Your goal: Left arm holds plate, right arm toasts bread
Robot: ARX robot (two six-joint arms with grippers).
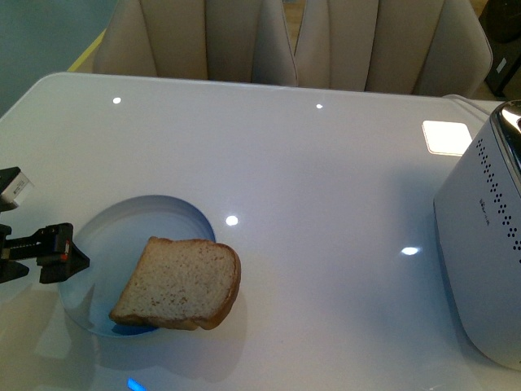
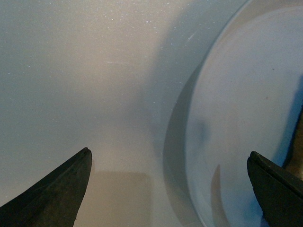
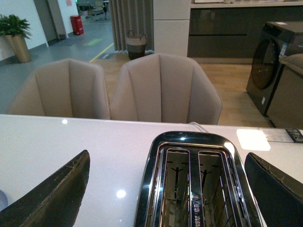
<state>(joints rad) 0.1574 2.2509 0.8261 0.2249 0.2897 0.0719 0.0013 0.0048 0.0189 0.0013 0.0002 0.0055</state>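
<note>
1. the plate (image 1: 122, 236) is a round, shallow, pale blue-white dish at about 8 o'clock on the table (image 1: 326, 179). it holds the bread (image 1: 177, 283), one square-ish slice with a speckled light brown crumb and a darker crust. the slice lies toward the plate's 5 o'clock, with a corner past the rim.
2. the toaster (image 1: 480, 244) stands at 3 o'clock. it has a white body with rows of small holes and a chrome top, and thin metal carriers show inside its two slots.
3. a small dark mark on the toaster's side is too small to read.
4. the tabletop is glossy white and mirrors ceiling lights.
5. my left gripper (image 1: 69, 257) sits at the plate's 9 o'clock with its jaws spread, one over the table and one over the plate.
6. my right gripper (image 3: 166, 154) is held level, pointing toward the toaster with its jaws spread wide.
</note>
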